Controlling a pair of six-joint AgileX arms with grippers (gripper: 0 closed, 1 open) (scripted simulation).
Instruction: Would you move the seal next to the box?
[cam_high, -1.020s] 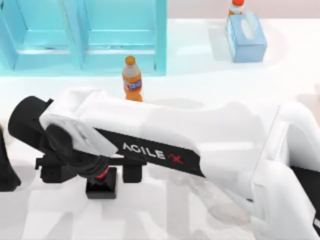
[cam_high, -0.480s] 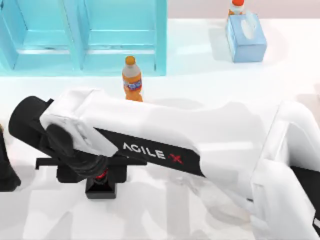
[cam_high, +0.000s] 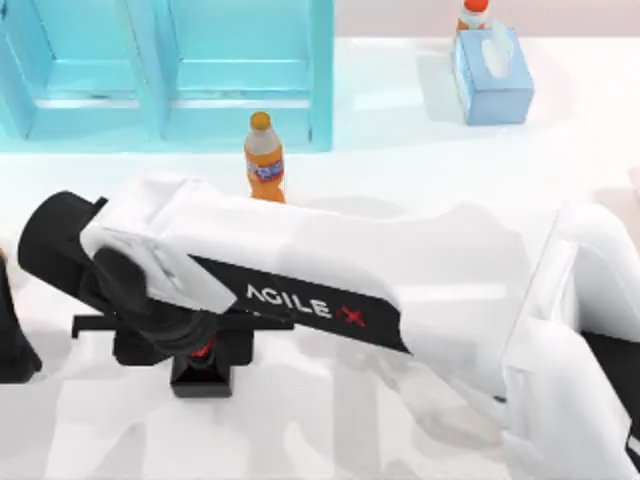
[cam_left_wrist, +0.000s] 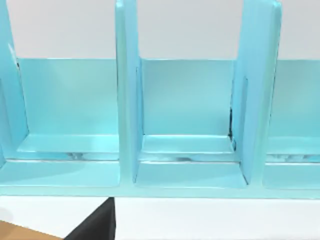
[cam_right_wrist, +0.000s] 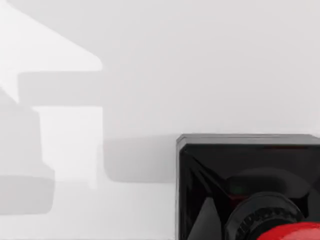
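The right gripper (cam_high: 200, 345) sits at the lower left of the top view, its arm stretching across the frame from the right edge. Its black fingers (cam_high: 135, 348) look closed in on the seal (cam_high: 203, 372), though the wrist hides most of the contact, so the hold is likely rather than certain. The seal stands on the white table (cam_high: 400, 170), black base showing below the gripper. The box (cam_high: 491, 75) is at the upper right, well apart, with bare table between. An orange bottle (cam_high: 264, 158) stands just in front of the blue shelf (cam_high: 165, 70), near the arm's upper edge. The left arm is parked at the left edge, facing the shelf.
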